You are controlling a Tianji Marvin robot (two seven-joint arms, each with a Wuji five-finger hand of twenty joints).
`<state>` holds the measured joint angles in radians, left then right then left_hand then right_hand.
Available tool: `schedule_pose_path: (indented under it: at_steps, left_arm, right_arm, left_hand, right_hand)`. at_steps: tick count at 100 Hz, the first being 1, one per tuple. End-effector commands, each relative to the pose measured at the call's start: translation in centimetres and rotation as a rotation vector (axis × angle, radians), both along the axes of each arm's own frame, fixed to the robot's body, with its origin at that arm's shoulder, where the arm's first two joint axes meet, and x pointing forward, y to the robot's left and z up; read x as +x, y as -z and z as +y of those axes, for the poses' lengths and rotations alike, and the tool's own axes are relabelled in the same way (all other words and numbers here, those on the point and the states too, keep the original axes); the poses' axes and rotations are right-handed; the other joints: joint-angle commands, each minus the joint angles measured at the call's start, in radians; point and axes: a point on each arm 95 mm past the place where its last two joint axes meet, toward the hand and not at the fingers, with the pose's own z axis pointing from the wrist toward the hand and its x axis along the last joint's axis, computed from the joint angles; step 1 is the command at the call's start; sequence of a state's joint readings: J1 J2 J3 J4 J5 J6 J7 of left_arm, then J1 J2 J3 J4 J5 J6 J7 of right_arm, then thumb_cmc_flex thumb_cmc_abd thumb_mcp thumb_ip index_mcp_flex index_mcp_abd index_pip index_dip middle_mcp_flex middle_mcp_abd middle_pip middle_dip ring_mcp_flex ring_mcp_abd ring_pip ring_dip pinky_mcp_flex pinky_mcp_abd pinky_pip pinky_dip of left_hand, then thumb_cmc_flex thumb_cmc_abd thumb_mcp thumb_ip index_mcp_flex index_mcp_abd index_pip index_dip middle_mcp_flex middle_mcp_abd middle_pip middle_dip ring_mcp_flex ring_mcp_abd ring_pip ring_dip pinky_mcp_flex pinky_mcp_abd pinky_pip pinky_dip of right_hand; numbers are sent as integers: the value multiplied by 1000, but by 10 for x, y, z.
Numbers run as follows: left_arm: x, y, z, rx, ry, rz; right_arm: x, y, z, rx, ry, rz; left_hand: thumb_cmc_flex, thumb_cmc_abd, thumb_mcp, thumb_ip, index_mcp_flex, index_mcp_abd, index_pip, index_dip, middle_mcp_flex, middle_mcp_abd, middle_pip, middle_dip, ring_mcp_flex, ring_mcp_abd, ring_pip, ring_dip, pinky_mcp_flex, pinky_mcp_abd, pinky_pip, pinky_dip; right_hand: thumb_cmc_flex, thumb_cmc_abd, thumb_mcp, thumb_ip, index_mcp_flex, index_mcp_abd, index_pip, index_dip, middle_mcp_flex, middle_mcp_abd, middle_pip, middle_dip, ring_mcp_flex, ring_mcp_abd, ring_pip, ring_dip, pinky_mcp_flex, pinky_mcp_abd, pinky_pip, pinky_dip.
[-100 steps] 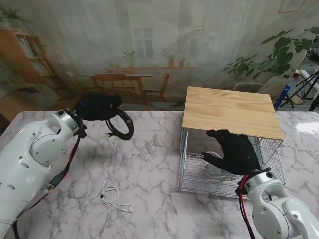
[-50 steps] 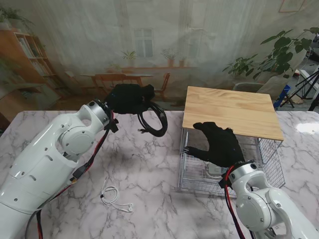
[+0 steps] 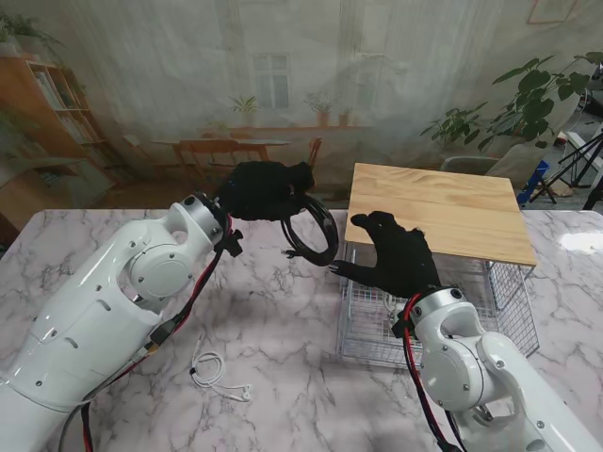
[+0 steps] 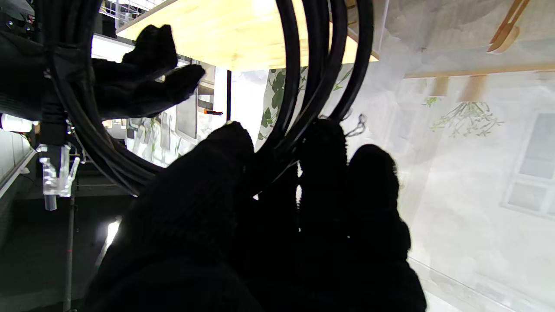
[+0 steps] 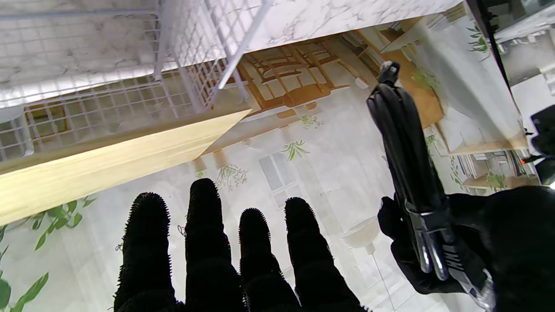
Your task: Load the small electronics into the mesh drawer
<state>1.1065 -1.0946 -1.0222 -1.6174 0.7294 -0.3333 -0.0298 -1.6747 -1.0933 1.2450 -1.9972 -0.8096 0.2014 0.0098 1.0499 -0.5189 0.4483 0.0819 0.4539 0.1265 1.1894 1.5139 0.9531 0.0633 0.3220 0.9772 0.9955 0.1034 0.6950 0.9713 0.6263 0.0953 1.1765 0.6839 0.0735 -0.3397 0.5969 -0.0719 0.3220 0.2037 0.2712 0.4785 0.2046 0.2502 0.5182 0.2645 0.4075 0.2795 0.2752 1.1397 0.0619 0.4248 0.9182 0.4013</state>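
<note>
Fingers of the left hand [image 3: 261,189] are curled around a black coiled cable [image 3: 312,235], which hangs in the air near the far edge of the marble table [image 3: 264,320], just to the left of the rack's front left corner. In the left wrist view the loops [image 4: 303,69] pass between the thumb and the other fingers, and a clear plastic plug [image 4: 54,171] shows at one cable end. Right hand [image 3: 398,256] holds nothing; its fingers [image 5: 204,234] are spread and straight, thumb reaching left toward the coil, and it hovers over the front left part of the mesh drawer [image 3: 372,339].

Going by size: the marble table carries everything. On its right half stands the wire rack with a pale wooden top [image 3: 433,212]; the mesh drawer is pulled out toward me beneath it. What lies inside the drawer is mostly hidden by the right arm. A white cable [image 3: 212,369] lies loosely looped on the table near the front edge, well apart from the rack, on the left half.

No brand, label or readable writing shows on any of these things.
</note>
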Motion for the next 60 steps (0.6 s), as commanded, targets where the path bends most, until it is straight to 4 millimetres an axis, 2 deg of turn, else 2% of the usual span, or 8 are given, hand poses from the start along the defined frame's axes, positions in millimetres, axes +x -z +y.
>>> schedule_pose_path:
  at_steps: [1, 6, 22, 37, 43, 50, 58, 60]
  left_arm:
    - [-5, -2, -8, 0, 21, 0]
    - [-5, -1, -10, -2, 24, 2]
    - [-6, 2, -15, 1, 28, 21]
    - [-4, 6, -20, 0, 31, 40]
    - [-4, 8, -22, 3, 33, 47]
    - [-3, 9, -24, 6, 34, 51]
    - [-2, 11, -25, 11, 34, 54]
    - [-2, 11, -25, 13, 34, 55]
  right_arm:
    - [3, -1, 4, 6, -8, 6]
    - [4, -1, 7, 11, -17, 6]
    - [7, -2, 17, 39, -41, -1]
    - [9, -1, 24, 66, -54, 31]
    - [9, -1, 25, 75, -56, 36]
    - [9, -1, 27, 84, -55, 35]
    - [9, -1, 28, 99, -53, 30]
    - [9, -1, 29, 100, -52, 28]
  left_hand:
    - [76, 46, 160, 53, 27, -51, 1, 6, 21, 12, -6, 6, 35, -9, 35, -22, 14, -54, 14, 21]
    - [76, 46, 159, 53, 27, -51, 0, 6, 22, 12, -5, 6, 35, -9, 34, -22, 14, -54, 14, 21]
    - [77, 47, 159, 53, 26, -47, -3, 6, 21, 15, -6, 6, 35, -9, 34, -23, 15, -52, 12, 20]
    - [77, 47, 158, 53, 26, -47, -4, 7, 21, 16, -6, 6, 36, -9, 34, -23, 15, -51, 12, 19]
    - [76, 48, 158, 53, 26, -47, -5, 7, 21, 17, -7, 5, 36, -9, 34, -24, 15, -51, 12, 19]
    - [77, 49, 157, 53, 25, -46, -5, 8, 19, 17, -7, 5, 34, -8, 34, -24, 15, -51, 12, 19]
    - [77, 57, 151, 48, 15, -40, -9, 10, 10, 19, -11, 4, 28, -7, 30, -25, 9, -50, 7, 17]
    - [79, 59, 148, 45, 10, -39, -12, 11, 6, 20, -12, 5, 26, -7, 28, -26, 7, -50, 5, 17]
  right_hand:
    - [-4, -33, 20, -17, -10, 23, 29, 51, -36, -4, -38, -18, -40, 11, -84, -21, -27, 23, -25, -13]
    - [22, -23, 6, -11, 1, 27, 69, 94, -36, -17, -54, -24, -76, 16, -106, -59, -39, 8, -28, -13]
    - [187, 52, -93, 16, 55, -25, 312, 264, -35, -23, -46, -18, -105, 39, -136, -278, -71, -4, -34, -24]
    - [376, 98, -177, 38, 57, -85, 561, 325, -36, -24, 63, 24, -89, 41, -130, -343, -74, -7, -33, -34]
    - [489, 146, -197, 47, 93, -113, 654, 332, -31, -26, 150, 62, -78, 33, -121, -329, -70, -21, -31, -40]
    - [529, 92, 22, -52, 113, -182, 865, 185, 14, -34, 207, 112, -54, 20, -99, -234, -63, -30, -22, -55]
    - [644, 95, 104, -113, 231, -250, 962, 165, 75, -51, 247, 161, -24, -6, -65, -45, -55, -34, -14, -67]
    - [660, 102, 105, -122, 255, -254, 970, 165, 89, -53, 255, 168, -11, -7, -65, -28, -54, -33, -14, -68]
